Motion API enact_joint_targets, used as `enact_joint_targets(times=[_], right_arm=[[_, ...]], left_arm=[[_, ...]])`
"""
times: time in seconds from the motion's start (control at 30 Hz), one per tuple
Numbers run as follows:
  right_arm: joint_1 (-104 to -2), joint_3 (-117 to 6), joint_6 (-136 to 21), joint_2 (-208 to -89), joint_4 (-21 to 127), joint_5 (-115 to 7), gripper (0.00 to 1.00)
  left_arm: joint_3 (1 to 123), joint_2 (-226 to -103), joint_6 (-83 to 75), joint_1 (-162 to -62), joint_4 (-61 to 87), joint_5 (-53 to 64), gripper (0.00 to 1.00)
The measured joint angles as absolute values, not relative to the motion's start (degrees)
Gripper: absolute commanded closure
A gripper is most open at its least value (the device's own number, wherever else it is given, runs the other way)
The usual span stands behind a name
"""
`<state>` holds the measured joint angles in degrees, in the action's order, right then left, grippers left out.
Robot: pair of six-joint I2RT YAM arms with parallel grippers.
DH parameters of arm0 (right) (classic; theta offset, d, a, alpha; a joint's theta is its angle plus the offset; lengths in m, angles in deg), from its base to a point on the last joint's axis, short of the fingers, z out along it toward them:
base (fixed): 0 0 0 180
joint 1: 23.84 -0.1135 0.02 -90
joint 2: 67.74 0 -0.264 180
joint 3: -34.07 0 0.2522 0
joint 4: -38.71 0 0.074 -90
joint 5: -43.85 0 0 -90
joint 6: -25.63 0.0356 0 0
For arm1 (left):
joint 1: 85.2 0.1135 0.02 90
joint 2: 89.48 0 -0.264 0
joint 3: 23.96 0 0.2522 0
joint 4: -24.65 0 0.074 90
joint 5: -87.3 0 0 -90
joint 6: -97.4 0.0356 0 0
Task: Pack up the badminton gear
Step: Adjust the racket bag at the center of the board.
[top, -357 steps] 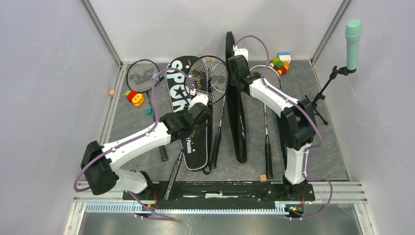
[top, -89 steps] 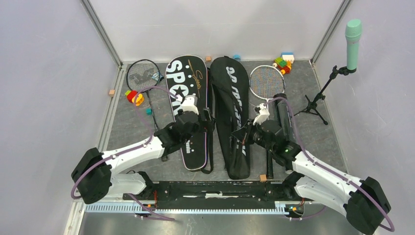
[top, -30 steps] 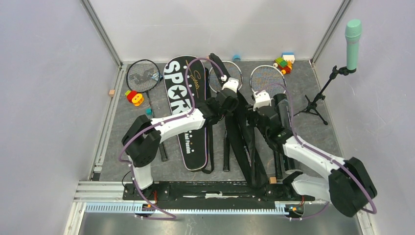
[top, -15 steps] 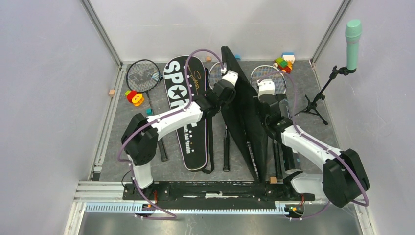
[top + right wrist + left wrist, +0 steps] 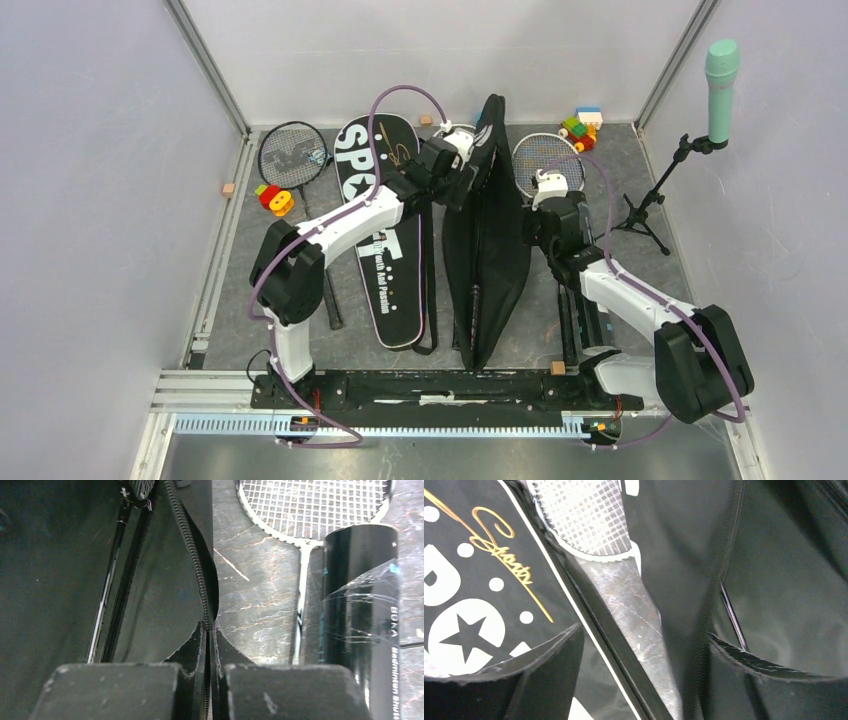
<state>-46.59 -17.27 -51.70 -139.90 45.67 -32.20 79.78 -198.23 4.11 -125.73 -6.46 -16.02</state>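
Now: right gripper [image 5: 210, 640] pressed together, pinching the zipper edge of the open black bag [image 5: 487, 240], which stands mid-table, reaching toward the far edge. Left gripper [image 5: 644, 640] spread over that bag's far end, beside the SPORT bag [image 5: 378, 240].

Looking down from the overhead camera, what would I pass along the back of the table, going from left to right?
Racket head → "SPORT" bag → opened black bag → second racket head → coloured toy blocks → mint-green microphone

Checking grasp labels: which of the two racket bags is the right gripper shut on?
The middle black bag, standing up on edge; the right gripper pinches its zipper edge. The SPORT bag lies flat beside it.
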Motion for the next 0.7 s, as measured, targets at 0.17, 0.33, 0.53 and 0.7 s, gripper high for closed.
enact_joint_targets(times=[0.17, 0.33, 0.53, 0.7], right_arm=[[-46.54, -15.61, -49.69, -139.88, 43.81, -35.41, 1.00], [-46.45, -15.00, -49.10, -138.99, 42.41, -39.58, 1.00], [-46.45, -15.17, -49.03, -137.98, 41.36, -44.02, 1.00], [-46.91, -15.35, -48.49, -137.98, 40.11, -47.89, 1.00]], left_arm=[[76.41, -197.53, 3.55, -125.84, -5.78, -12.94, 0.00], [67.87, -190.53, 2.37, -125.82, -5.30, -12.55, 0.00], [56.00, -170.62, -0.69, -125.82, -1.59, -10.63, 0.00], [48.96, -155.98, -5.63, -124.99, 0.67, -16.72, 0.00]])
